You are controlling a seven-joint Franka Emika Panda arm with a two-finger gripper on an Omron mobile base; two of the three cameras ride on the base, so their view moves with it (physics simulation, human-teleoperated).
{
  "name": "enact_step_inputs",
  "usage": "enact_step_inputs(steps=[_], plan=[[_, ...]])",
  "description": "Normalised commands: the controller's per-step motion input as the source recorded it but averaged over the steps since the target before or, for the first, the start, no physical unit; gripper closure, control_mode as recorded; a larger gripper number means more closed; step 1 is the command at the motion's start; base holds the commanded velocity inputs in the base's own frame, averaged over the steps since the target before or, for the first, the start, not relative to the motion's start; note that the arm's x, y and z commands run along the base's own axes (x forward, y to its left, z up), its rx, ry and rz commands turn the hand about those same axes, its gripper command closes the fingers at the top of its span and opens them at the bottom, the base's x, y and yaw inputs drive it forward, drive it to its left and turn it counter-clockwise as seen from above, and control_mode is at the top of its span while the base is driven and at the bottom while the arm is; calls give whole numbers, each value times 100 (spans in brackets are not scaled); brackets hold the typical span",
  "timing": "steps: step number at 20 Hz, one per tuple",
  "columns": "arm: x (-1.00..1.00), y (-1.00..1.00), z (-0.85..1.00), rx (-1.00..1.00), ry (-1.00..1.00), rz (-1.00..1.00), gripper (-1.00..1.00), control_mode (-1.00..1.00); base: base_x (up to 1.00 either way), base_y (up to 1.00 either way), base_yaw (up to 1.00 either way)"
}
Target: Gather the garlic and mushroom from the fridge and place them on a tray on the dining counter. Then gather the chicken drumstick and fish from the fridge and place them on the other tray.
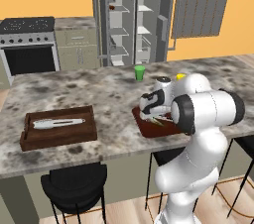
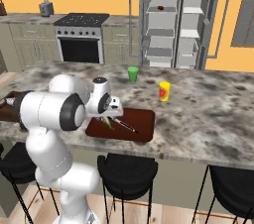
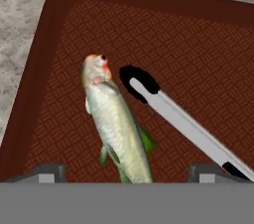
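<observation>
Stools: black round stools (image 1: 74, 183) stand at the near side of the dining counter (image 1: 99, 94).
Gripper: gripper (image 3: 126, 174) points down over the near part of the tray (image 3: 198, 44). Its fingertips (image 3: 49, 171) are spread wide and grip nothing, standing either side of the fish's tail end and clear of it.
Tray: flat and reddish-brown with a low rim and a patterned floor. It sits at the near edge of the counter, partly behind the arm in the left base view.
Fish: fish (image 3: 116, 124) is silvery with greenish fins and a reddish head, and lies flat on the tray floor, head toward the far side.
Utensil: a silver utensil (image 3: 183, 124) with a black end lies on the same tray, just right of the fish.
Other tray: the other tray (image 1: 30, 141) is deep and dark brown, well to the left of the flat one. A slender silvery-white item (image 1: 58, 123) lies in it, and I cannot tell what it is.
Cup: green cup (image 2: 132, 74) stands upright toward the far side of the counter.
Container: a yellow container (image 2: 164, 90) stands right of the cup.
Fridge: fridge (image 2: 168, 20) stands beyond the counter, doors open, white shelves showing.
Stove: stove (image 2: 79, 39) stands left of the fridge against the far wall.
</observation>
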Motion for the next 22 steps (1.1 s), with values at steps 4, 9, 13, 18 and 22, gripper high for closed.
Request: enact_step_inputs(steps=[4, 9, 13, 18, 22], plan=[[-56, 0, 48, 0, -9, 0, -100, -100, 0, 0, 0], [-81, 0, 58, 0, -15, 0, -100, -100, 0, 0, 0], [-89, 0, 72, 0, -16, 0, -100, -100, 0, 0, 0], [-85, -1, 91, 0, -20, 0, -100, -100, 0, 0, 0], [-86, -3, 92, 0, -19, 0, -100, -100, 0, 0, 0]])
